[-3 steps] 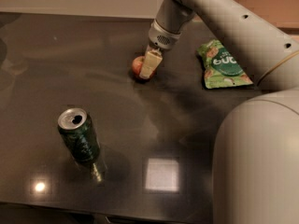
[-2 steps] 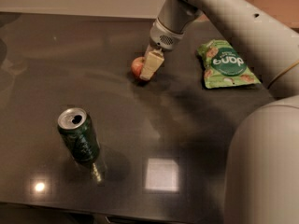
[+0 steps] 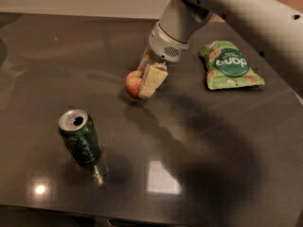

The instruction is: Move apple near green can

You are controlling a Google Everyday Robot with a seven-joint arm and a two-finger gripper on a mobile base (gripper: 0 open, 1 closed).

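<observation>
Holds the small round red apple (image 3: 132,83) tight in the gripper (image 3: 144,82) fingers, up-right of the dark green metal can (image 3: 80,138), well apart.

Dark glossy table (image 3: 227,141), lit from above.
The can (image 3: 80,138) stands upright at front left; the bag (image 3: 229,65) lies flat at back right, well apart. Between them the gripper (image 3: 144,77) clasps the apple (image 3: 133,83) low over the top — whether it touches is unclear.
</observation>
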